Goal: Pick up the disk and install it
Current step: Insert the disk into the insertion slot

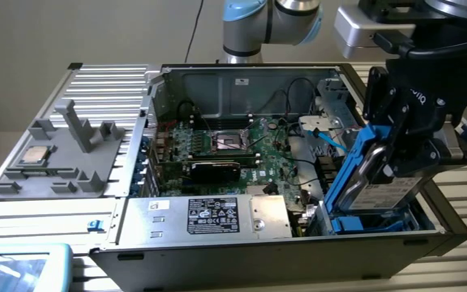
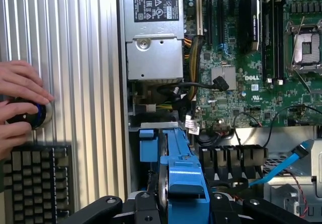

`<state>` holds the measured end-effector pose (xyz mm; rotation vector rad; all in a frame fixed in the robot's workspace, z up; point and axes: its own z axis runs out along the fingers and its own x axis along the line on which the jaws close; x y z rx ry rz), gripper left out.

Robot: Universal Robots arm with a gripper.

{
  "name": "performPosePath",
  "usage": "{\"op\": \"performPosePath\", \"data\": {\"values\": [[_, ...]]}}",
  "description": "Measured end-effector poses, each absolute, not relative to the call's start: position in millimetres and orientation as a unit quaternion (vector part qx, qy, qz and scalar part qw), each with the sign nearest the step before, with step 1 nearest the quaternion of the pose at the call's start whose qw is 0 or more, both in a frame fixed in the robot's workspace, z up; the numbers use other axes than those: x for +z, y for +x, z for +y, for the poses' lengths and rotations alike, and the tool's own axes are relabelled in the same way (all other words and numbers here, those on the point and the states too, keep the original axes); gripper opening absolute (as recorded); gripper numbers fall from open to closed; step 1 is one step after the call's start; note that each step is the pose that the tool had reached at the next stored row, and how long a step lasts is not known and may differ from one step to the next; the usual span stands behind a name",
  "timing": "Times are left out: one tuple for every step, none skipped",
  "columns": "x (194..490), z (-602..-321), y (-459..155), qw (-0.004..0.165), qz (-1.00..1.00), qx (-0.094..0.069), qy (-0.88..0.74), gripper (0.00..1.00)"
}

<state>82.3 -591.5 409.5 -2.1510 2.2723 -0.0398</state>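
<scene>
Open computer case [image 1: 217,76] on a ribbed metal counter [image 1: 107,85]. Inside, green motherboard [image 1: 274,155] lying flat; silver power supply [image 1: 209,216] with black label along the near wall. Towards the exterior view's left, grey plastic holder [image 1: 63,164] carrying a small square chip [image 1: 34,156]. Dark keyboard [image 2: 35,178] on the counter.

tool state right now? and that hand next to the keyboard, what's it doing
tool: closed on the disk, which it holds on edge.
person's hand: fingers on a round black knob beside the keyboard.

Blue-framed disk [image 1: 377,194] stands edgewise, seemingly tilted.
</scene>
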Motion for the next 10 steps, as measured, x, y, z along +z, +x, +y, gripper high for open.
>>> {"op": "performPosePath", "data": {"values": [[409.0,-591.5,82.3,0.006,0.726,-0.013,-0.687,0.37],[408.6,-591.5,82.3,0.006,0.726,-0.013,-0.687,0.37],[408.2,-591.5,82.3,0.006,0.726,-0.013,-0.687,0.37],[408.1,-591.5,82.3,0.006,0.726,-0.013,-0.687,0.37],[408.0,-591.5,82.3,0.007,0.726,-0.012,-0.687,0.37],[408.0,-591.5,82.1,0.007,0.726,-0.012,-0.687,0.37],[407.9,-591.5,82.0,0.007,0.726,-0.012,-0.687,0.37],[407.9,-591.4,82.0,0.007,0.726,-0.012,-0.687,0.37],[407.9,-591.4,82.0,0.007,0.726,-0.012,-0.687,0.37],[407.8,-591.4,82.0,0.007,0.726,-0.012,-0.687,0.37]]}}
